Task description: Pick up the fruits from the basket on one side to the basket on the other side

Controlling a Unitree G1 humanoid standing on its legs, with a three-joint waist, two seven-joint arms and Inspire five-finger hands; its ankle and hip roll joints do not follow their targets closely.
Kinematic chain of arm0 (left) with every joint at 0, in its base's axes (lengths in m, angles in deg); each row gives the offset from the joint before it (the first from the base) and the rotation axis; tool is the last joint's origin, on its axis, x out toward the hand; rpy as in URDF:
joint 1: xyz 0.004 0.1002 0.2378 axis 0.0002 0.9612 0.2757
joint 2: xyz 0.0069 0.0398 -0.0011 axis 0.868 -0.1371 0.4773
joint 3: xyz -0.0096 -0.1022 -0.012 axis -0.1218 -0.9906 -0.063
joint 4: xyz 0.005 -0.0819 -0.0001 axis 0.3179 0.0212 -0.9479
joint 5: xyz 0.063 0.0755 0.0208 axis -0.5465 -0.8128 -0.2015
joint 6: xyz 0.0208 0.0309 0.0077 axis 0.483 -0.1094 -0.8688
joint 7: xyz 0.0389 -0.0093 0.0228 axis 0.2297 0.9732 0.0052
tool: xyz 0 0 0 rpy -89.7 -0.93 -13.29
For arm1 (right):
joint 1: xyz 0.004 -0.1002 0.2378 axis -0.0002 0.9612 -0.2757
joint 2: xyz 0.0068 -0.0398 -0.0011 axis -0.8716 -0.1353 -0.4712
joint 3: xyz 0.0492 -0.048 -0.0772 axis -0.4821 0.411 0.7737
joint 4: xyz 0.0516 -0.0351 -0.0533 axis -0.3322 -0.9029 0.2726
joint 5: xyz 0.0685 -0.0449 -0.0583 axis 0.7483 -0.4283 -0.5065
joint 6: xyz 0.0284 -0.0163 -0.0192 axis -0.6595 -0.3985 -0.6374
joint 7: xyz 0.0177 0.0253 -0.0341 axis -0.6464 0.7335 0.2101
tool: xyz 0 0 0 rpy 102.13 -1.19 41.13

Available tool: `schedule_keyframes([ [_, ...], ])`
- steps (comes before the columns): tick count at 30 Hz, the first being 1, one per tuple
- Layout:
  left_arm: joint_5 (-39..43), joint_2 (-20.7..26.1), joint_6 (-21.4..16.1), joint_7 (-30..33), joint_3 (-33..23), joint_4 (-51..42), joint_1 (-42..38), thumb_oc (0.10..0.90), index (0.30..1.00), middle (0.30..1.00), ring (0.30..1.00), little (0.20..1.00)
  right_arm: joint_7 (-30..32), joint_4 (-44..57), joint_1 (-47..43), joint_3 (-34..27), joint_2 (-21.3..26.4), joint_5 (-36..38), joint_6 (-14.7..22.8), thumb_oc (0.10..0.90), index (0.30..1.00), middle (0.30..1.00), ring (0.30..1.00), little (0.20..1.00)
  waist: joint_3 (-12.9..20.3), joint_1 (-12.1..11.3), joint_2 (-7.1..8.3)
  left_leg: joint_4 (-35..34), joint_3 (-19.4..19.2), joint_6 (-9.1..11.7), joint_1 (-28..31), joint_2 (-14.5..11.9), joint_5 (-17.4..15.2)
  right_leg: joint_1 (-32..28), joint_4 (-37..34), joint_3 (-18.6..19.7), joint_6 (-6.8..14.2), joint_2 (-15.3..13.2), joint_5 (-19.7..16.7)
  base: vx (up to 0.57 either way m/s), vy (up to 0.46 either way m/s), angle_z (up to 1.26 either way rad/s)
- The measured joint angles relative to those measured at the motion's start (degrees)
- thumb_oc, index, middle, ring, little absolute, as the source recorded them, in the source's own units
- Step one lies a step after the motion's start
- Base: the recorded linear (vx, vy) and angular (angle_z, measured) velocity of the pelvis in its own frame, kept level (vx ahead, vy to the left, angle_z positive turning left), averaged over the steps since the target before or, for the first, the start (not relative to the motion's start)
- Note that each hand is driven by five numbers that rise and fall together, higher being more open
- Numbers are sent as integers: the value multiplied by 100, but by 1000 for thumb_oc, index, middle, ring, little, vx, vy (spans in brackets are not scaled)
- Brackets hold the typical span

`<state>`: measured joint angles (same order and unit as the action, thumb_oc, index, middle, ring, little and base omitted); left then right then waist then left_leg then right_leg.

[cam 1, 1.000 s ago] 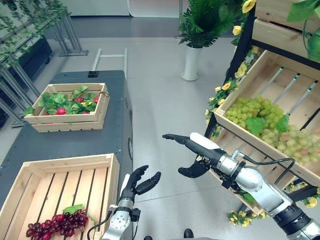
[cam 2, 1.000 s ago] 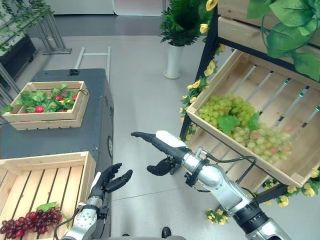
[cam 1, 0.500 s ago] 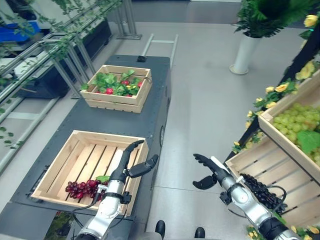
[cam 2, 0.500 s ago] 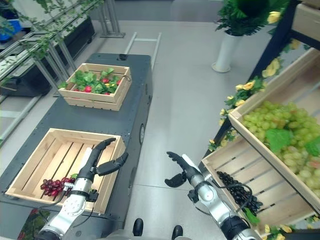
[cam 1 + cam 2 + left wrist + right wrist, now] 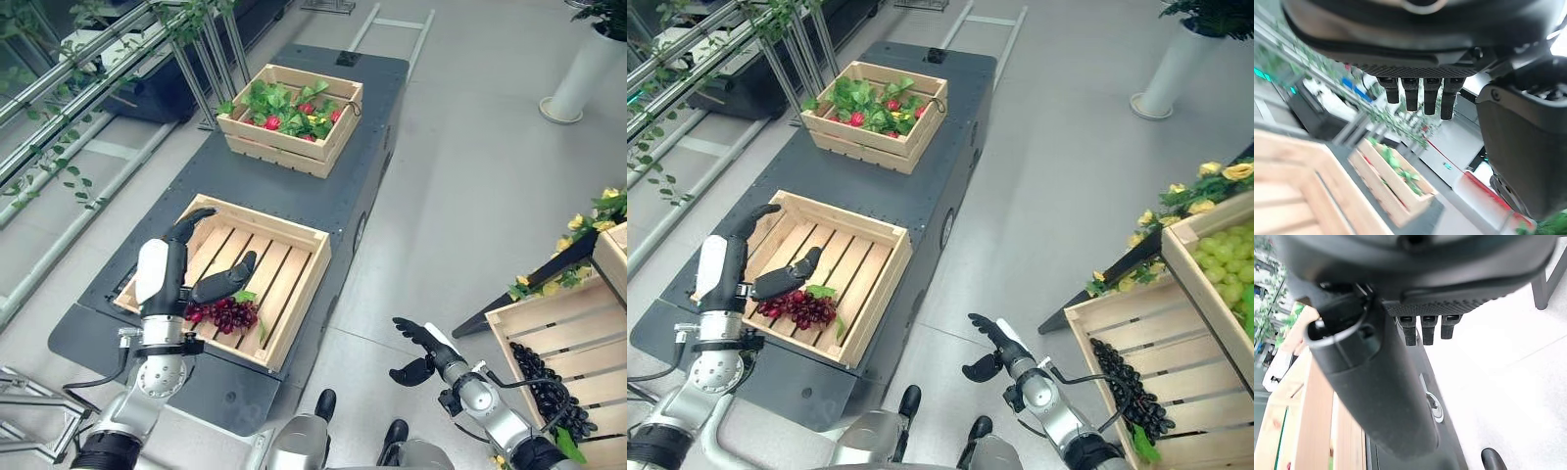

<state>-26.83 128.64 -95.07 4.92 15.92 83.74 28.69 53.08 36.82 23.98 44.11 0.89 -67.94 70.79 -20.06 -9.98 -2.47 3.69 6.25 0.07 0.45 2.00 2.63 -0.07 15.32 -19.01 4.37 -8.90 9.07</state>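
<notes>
Cart [image 5: 338, 201]: crate [image 5: 299, 284], seemingly red grapes [image 5: 223, 314]

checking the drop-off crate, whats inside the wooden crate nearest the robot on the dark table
A bunch of dark red grapes with a green leaf lies in the near crate. The open left hand above hides part of the slats.

A staged greengrocer's display is showing here: wooden crates [image 5: 293, 284] of grapes [image 5: 801, 307] and leafy greens are sitting on a dark counter [image 5: 362, 166], a flower-trimmed produce shelf [image 5: 1176, 333] is standing opposite, over polished showroom floor [image 5: 470, 186].
</notes>
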Motion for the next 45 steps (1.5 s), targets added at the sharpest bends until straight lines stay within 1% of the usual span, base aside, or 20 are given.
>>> schedule_keyframes([
  [2,-168,192,4,77,15,186,-189,800,900,900,900,900,12,2,-97,18,5,0,0,800,900,900,900,900,-115,-52,74,292,-3,-16,-207,98,-95,244,408,18,8,-147,176,-82,62,9],
  [5,-338,601,75,164,39,602,-742,800,900,900,900,900,66,6,-510,74,21,3,-2,800,900,900,900,900,-485,-67,121,912,-68,2,-707,150,-268,645,920,12,-49,-264,330,-127,95,10],
  [6,-350,666,91,199,39,703,-853,800,900,900,900,900,72,7,-621,80,19,5,-2,800,900,900,900,900,-586,-67,117,1051,-77,11,-799,153,-308,719,1022,16,-71,-281,352,-151,122,2],
  [8,-401,917,109,313,145,1144,-1297,800,900,900,900,900,97,9,-1005,199,97,13,-2,800,900,900,900,900,-865,-45,116,1666,-277,14,-1259,122,-520,1099,1519,38,-126,-357,516,-132,106,1],
  [11,-429,1098,316,340,365,1460,-1819,800,900,900,900,900,102,2,-1175,239,142,14,-2,800,900,900,900,900,-968,-53,137,2399,-328,30,-1886,79,-774,1581,2065,90,-187,-377,701,-98,75,6],
  [13,-527,1288,378,341,541,1467,-1982,800,900,900,900,900,102,2,-1188,257,145,14,0,800,900,900,900,900,-1031,-50,202,2704,-343,29,-2071,77,-904,1733,2341,90,-216,-422,815,-57,88,6],
  [15,-863,1633,480,360,954,1475,-2312,800,900,900,900,900,101,2,-1219,264,244,15,6,800,900,900,900,900,-1051,-36,255,3141,-345,29,-2435,61,-1046,2017,2699,107,-251,-460,957,-21,86,11],
  [16,-947,1682,509,360,1019,1473,-2379,800,900,900,900,900,101,2,-1238,264,280,15,6,800,900,900,900,900,-1050,-37,261,3221,-345,34,-2521,53,-1071,2090,2760,105,-254,-466,976,-41,111,5],
  [18,-1204,1938,680,362,1487,1530,-2748,800,900,900,900,900,99,4,-1337,267,440,22,14,800,900,900,900,900,-1057,-18,297,3544,-359,30,-2930,39,-1125,2466,3044,126,-269,-495,1037,-45,110,2],
  [19,-1278,1987,702,360,1548,1549,-2814,800,900,900,900,900,99,2,-1372,267,461,23,13,800,900,900,900,900,-1058,-15,310,3599,-362,31,-3014,36,-1137,2548,3102,125,-283,-505,1046,-29,121,-2],
  [21,-1394,2076,835,343,1754,1652,-3043,800,900,900,900,900,98,1,-1501,281,514,65,18,800,900,900,900,900,-1058,59,362,3829,-386,28,-3325,9,-1178,2840,3295,153,-327,-511,1069,-19,120,0],
  [22,-1424,2137,906,310,1976,1811,-3256,800,900,900,900,900,96,2,-1590,307,531,65,27,800,900,900,900,900,-1058,121,387,3961,-407,9,-3485,-11,-1199,2966,3432,157,-333,-524,1107,-19,93,10],
  [26,-1515,2172,1165,90,2078,1924,-3393,800,900,900,900,900,96,-8,-1800,310,571,65,83,800,900,900,900,900,-1056,259,459,4184,-415,15,-3926,-68,-1205,3391,3619,192,-350,-497,1117,-13,67,-1],
  [28,-1560,2173,1203,-26,2251,2057,-3508,800,900,900,900,900,88,-35,-1803,311,595,64,96,800,900,900,900,900,-1058,268,480,4215,-416,15,-4022,-68,-1205,3490,3654,206,-355,-495,1118,-2,42,0],
  [29,-1736,2182,1305,-190,2346,2144,-3590,800,900,900,900,900,81,-52,-1801,311,608,64,106,800,900,900,900,900,-1057,277,492,4239,-416,15,-4092,-71,-1205,3565,3679,209,-366,-495,1124,0,0,0],
  [32,-1916,2200,1442,-470,2447,2219,-3590,800,900,900,900,900,45,-58,-1804,315,633,64,129,800,900,900,900,900,-1058,279,499,4265,-412,18,-4207,-82,-1206,3662,3694,201,-376,-485,1129,4,10,1],
  [36,-1887,2254,1385,-883,2516,2334,-3599,800,900,900,900,900,28,-123,-1878,407,640,64,187,800,900,900,900,900,-1056,259,536,4275,-379,16,-4247,-82,-1207,3674,3692,150,-414,-485,1157,20,-1,4],
  [39,-1899,2463,1226,-1183,2516,2244,-3656,800,900,900,900,900,12,-141,-1996,444,646,64,245,800,900,900,900,900,-1053,276,575,4269,-352,21,-4304,-81,-1210,3710,3691,112,-422,-486,1170,16,9,2],
  [42,-1910,2546,1120,-1371,2558,2222,-3747,800,900,900,900,900,-12,-142,-2049,444,651,64,247,800,900,900,900,900,-1053,274,575,4265,-347,22,-4346,-77,-1209,3751,3692,104,-424,-489,1171,0,0,0],
  [45,-1973,2597,1112,-1580,2573,2200,-3828,800,900,900,900,900,-23,-142,-2093,445,661,63,247,800,900,900,900,900,-1053,274,575,4245,-342,24,-4385,-70,-1207,3788,3684,95,-426,-496,1175,0,0,0],
])
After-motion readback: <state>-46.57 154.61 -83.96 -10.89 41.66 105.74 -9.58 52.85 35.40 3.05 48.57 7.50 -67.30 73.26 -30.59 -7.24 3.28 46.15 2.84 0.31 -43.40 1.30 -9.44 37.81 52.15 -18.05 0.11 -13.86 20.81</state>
